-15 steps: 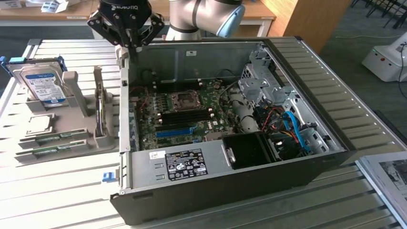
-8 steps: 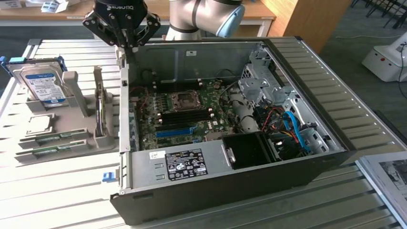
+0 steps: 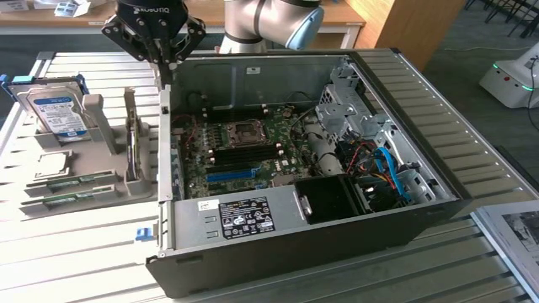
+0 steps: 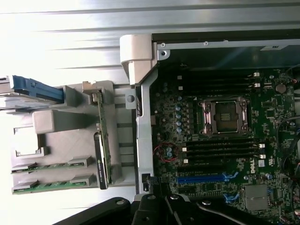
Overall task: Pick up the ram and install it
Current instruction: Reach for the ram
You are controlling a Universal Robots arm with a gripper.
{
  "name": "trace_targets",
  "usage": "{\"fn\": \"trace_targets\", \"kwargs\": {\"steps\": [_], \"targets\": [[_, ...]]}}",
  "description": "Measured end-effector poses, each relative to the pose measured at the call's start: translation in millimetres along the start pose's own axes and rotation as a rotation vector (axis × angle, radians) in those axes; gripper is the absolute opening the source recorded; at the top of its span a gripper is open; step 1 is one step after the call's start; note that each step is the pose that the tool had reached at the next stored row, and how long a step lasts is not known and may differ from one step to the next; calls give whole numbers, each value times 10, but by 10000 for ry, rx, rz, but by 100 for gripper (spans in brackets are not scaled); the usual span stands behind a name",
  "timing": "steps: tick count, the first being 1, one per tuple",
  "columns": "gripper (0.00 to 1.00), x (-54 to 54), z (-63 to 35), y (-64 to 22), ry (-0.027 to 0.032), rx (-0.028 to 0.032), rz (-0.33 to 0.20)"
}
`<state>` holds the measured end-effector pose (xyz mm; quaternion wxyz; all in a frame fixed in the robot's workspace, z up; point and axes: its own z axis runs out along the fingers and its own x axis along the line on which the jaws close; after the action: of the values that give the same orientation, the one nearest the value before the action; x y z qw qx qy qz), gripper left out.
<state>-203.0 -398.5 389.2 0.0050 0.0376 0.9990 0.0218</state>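
Two green ram sticks (image 3: 72,184) (image 3: 69,199) stand on edge in a grey holder (image 3: 101,170) at the exterior view's left, beside the open computer case. In the wrist view the same ram sticks (image 4: 49,166) (image 4: 47,186) rest in their holder slots. My black gripper (image 3: 168,66) hangs shut above the case's left wall, well behind the holder, with nothing between its fingers. Its black linkages (image 4: 158,202) reach over the case wall in the wrist view. The motherboard (image 3: 244,145) lies in the case with black memory slots (image 4: 220,146) beside the processor socket (image 4: 224,115).
A hard drive (image 3: 55,113) with a blue-white label and a card (image 3: 132,148) stand upright in the holder. A long blue slot (image 3: 231,175) sits at the motherboard's front, with a drive cage and cables (image 3: 370,158) to the right. The slatted table (image 3: 84,252) surrounds the case.
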Motion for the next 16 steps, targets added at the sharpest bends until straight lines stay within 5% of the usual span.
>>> {"fn": "trace_targets", "kwargs": {"steps": [16], "targets": [[10, 130, 8, -10, 4, 0, 1]]}}
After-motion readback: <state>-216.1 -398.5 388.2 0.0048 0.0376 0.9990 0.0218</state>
